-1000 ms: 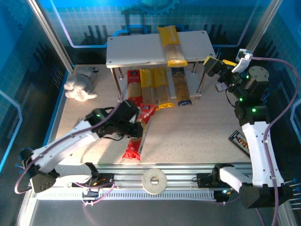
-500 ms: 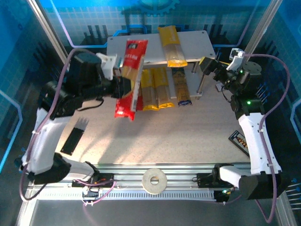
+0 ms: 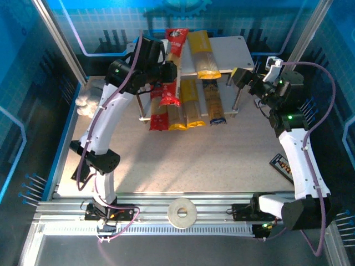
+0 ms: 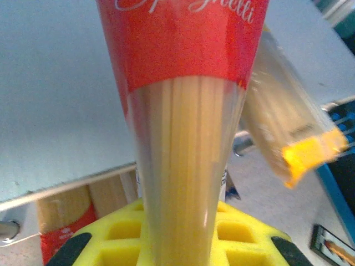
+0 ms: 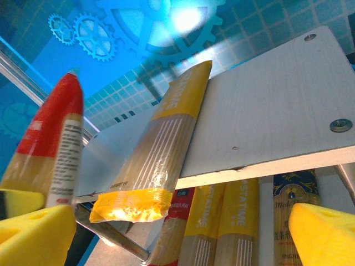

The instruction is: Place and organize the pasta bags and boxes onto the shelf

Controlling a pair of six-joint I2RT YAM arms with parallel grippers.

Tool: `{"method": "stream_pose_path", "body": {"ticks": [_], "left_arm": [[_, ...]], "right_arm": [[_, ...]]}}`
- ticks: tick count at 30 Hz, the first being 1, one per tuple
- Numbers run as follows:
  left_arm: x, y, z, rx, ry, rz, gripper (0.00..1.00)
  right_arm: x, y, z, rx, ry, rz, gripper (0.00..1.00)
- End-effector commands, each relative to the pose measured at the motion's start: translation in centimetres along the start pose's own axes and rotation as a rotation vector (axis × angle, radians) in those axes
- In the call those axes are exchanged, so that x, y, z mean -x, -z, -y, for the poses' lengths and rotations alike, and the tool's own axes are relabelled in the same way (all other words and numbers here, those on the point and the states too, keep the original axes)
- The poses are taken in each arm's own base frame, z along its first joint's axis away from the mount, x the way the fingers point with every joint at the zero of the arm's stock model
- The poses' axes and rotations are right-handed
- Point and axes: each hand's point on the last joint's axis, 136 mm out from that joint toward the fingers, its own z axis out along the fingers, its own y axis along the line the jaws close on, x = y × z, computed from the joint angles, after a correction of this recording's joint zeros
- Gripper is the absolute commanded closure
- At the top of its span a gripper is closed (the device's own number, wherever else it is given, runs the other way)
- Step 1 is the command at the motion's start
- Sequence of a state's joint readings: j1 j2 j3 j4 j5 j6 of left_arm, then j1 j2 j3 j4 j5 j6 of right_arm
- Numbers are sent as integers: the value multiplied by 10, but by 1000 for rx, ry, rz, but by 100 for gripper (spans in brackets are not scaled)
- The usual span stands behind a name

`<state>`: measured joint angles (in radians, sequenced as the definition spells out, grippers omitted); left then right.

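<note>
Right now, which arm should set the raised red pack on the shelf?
Left. The left gripper holds the raised red pack over the top board; the right gripper is open beside the shelf.

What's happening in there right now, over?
Left gripper shut on red pack, over the top of the shelf. Right gripper open, empty, beside it. Yellow pack lies close alongside.

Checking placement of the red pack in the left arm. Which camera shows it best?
Top external: the red pack shows at full length, over the shelf top board's edge, in the left gripper. Left wrist crops it close; right wrist shows its side, lower end hidden.
</note>
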<state>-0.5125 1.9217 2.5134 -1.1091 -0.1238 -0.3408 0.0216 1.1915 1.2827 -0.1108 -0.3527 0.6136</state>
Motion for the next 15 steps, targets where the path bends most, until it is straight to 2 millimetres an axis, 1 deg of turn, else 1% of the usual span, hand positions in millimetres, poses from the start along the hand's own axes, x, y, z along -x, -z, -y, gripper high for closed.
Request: {"method": "stream_pose_path", "body": {"ticks": [1,5,8,11,15], "left_arm": [[82,58,15,-58,38,364,100],[99,58,18,-62,51,440,100],[109,54,19,-60,58,482,100],[113,44,19,-54,63,498,100],[113,28,14,-21,66,498,100]], "right_arm": [[5,0,-15,47,23,10,0],[3,-2,-14,46,23,4,0],[1,-5,-13,47,20,-4,0],[-1,-8,-12,49,19,-12,0],[-5,-12,-10,50,18,-23,0]]}}
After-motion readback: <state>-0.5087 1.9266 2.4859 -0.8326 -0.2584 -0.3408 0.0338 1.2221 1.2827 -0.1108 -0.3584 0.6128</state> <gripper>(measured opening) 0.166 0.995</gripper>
